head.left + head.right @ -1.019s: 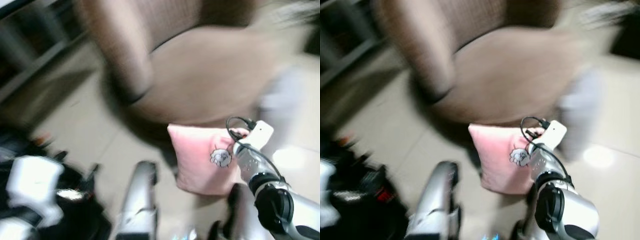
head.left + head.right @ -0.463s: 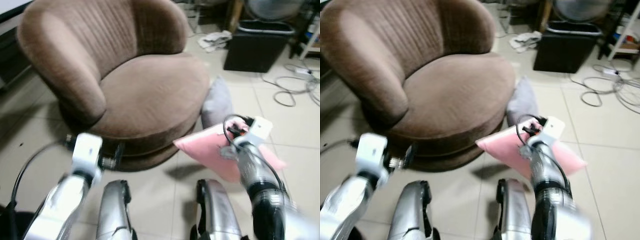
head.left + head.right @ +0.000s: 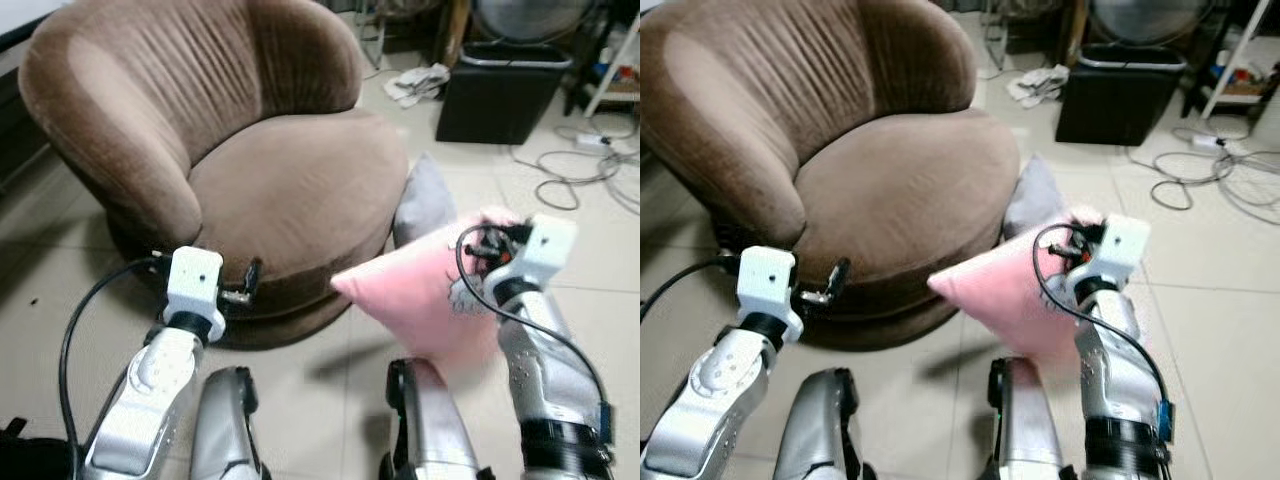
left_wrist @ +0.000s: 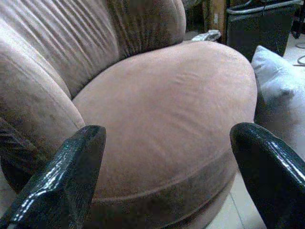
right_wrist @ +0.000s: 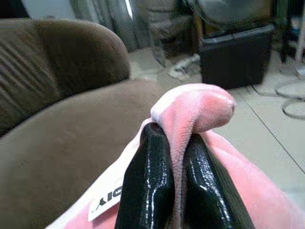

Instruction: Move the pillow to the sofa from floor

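- My right gripper [image 5: 174, 191] pinched the pink pillow [image 3: 430, 295] by its edge, holding it off the floor beside the brown sofa [image 3: 290, 190].
- My left gripper [image 4: 167, 176] was spread wide, facing the sofa seat.
- A grey cushion [image 3: 425, 200] leaned against the sofa base.

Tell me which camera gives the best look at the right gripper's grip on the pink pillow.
The right wrist view: the right gripper shows close up, its fingers pinching a fold of the pink pillow between them. The eye views show the whole pillow held above the floor beside the sofa, but the wrist camera shows the fingers.
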